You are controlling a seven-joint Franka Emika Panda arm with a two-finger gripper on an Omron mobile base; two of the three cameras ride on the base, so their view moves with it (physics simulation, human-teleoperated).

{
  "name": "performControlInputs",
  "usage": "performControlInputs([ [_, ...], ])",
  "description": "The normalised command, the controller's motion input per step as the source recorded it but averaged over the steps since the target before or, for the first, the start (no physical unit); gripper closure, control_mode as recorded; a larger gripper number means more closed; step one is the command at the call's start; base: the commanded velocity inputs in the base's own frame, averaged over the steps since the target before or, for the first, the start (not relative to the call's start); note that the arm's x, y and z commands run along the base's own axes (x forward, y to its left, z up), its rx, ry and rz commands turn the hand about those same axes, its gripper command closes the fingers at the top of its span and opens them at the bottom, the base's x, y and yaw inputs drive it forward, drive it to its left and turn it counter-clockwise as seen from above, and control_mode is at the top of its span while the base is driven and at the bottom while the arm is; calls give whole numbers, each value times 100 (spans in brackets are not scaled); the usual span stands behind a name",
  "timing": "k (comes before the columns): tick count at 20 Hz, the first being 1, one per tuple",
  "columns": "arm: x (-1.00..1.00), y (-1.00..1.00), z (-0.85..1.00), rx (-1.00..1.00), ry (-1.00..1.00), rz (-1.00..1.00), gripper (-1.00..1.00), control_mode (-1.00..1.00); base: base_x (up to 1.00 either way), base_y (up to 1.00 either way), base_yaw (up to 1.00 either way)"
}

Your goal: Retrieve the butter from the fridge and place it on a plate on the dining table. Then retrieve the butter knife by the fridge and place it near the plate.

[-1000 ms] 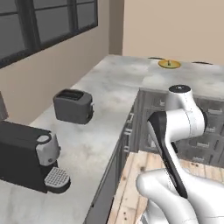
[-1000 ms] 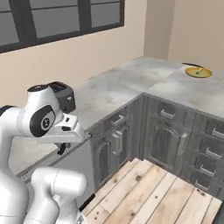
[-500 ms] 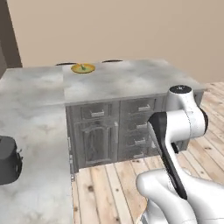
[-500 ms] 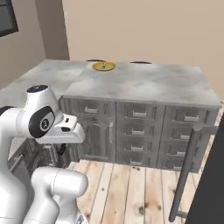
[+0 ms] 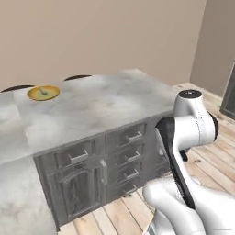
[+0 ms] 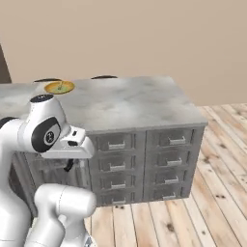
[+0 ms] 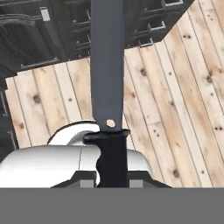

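Note:
My gripper (image 7: 112,181) is shut on the black handle of the butter knife (image 7: 107,65), whose long grey blade points away from the hand over the wooden floor. The dining table (image 5: 101,108) (image 6: 132,99), a marble-topped island with grey drawers, stands ahead of the arm. At its far left corner lies the plate (image 5: 43,93) (image 6: 59,87), orange-rimmed, with the small pale butter (image 5: 42,91) (image 6: 60,86) on it. A dark panel (image 5: 228,92) at the right edge may be the fridge; I cannot tell.
Black stool tops (image 5: 75,77) (image 6: 103,76) peek over the island's far edge. Grey drawer fronts (image 6: 144,164) face the robot. Light wooden floor (image 6: 212,193) stretches to the right of the island. A beige wall stands behind.
The base has turned, so the whole scene swung. The counter with toaster and coffee machine left the view and the island now stands in front. The knife stays in the shut gripper.

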Motion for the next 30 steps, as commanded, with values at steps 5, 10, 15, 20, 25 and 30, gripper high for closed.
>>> performControlInputs([
  [5,0,0,0,0,0,0,100,100,90,-32,-65],
  [10,0,0,0,0,0,0,100,100,67,-20,-75],
  [15,0,0,0,0,0,0,100,100,79,-1,-76],
  [20,0,0,0,0,0,0,100,100,99,0,-63],
  [25,0,0,0,0,0,0,100,100,100,-1,-22],
  [30,0,0,0,0,0,0,100,100,100,-25,0],
])
